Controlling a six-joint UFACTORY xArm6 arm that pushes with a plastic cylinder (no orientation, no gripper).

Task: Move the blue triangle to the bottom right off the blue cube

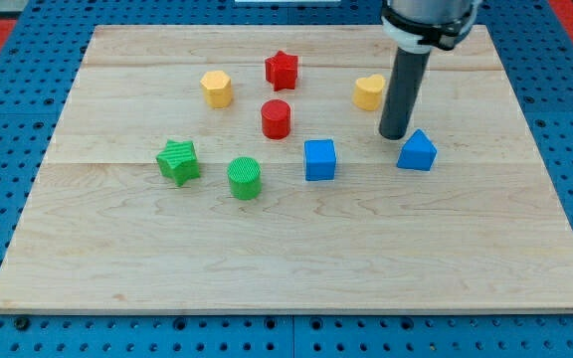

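Note:
The blue triangle (417, 151) lies on the wooden board at the view's right of centre. The blue cube (319, 159) sits to its left, at about the same height in the view. My tip (394, 135) rests on the board just up and left of the blue triangle, close to its upper left side, and well to the right of the blue cube.
A yellow heart (370, 91) sits just left of the rod. A red cylinder (276, 118), a red star (282, 70) and a yellow hexagon (217, 89) lie further left. A green star (178, 161) and a green cylinder (245, 178) lie at the left. The board's edge (296, 308) runs along the bottom.

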